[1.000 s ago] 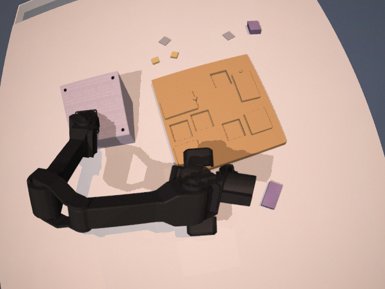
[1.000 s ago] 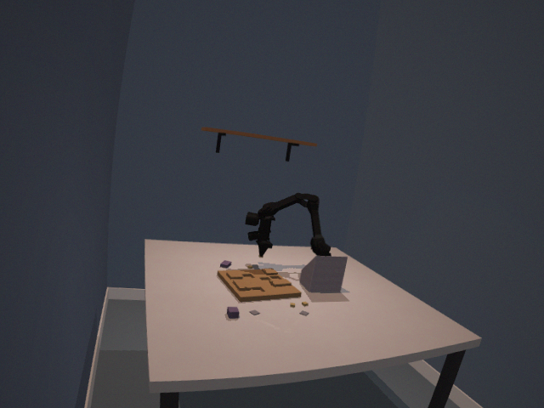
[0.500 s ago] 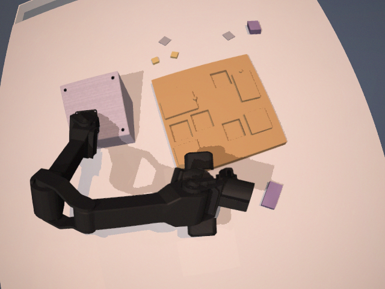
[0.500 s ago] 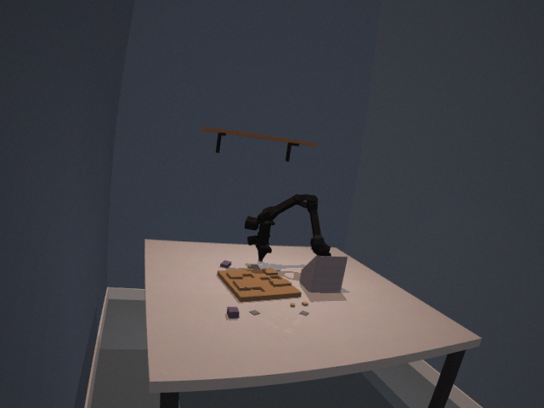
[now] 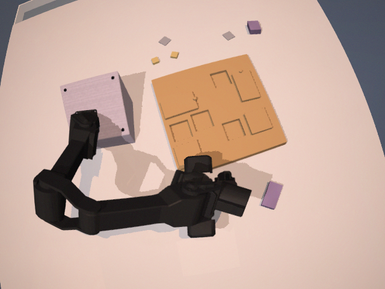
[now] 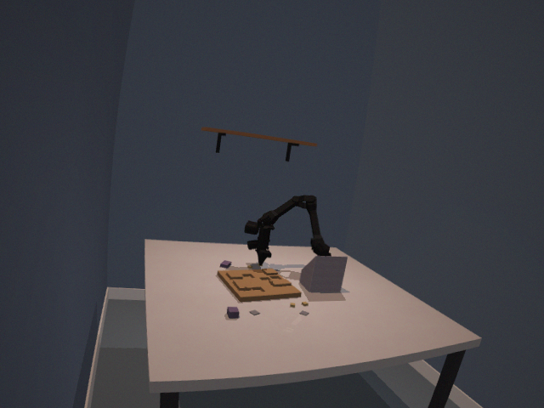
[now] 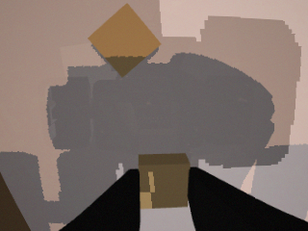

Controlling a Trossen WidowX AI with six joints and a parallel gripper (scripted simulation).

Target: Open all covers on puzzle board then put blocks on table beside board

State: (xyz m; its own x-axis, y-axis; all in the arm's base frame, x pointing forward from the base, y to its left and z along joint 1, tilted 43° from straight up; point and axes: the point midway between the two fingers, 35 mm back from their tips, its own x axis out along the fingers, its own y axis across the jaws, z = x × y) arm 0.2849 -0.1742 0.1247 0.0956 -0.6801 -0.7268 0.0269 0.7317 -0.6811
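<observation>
My gripper [image 6: 262, 263] [image 7: 163, 178] is shut on a yellow-brown block [image 7: 166, 175], low over the table beside the board; whether the block touches the table I cannot tell. The arm hides the fingertips in the top view. The orange puzzle board [image 5: 198, 80] [image 6: 269, 296] shows several wells, which look uncovered and empty. A wide cover [image 5: 178, 105] is at its left, others [image 5: 245, 85] [image 5: 258, 121] at its right. One near the lower-left corner is partly hidden. Another orange block [image 7: 124, 31] lies on the table ahead of the held one in the wrist view.
A pale pink box [image 5: 93, 96] [image 6: 328, 274] stands by the arm's base. Two purple blocks [image 5: 254, 26] [image 5: 272, 195] lie beyond the board's ends. Two small yellow pieces [image 5: 155, 60] [image 5: 174, 54] and two grey tiles [image 5: 164, 40] [image 5: 228, 35] lie beyond its far side.
</observation>
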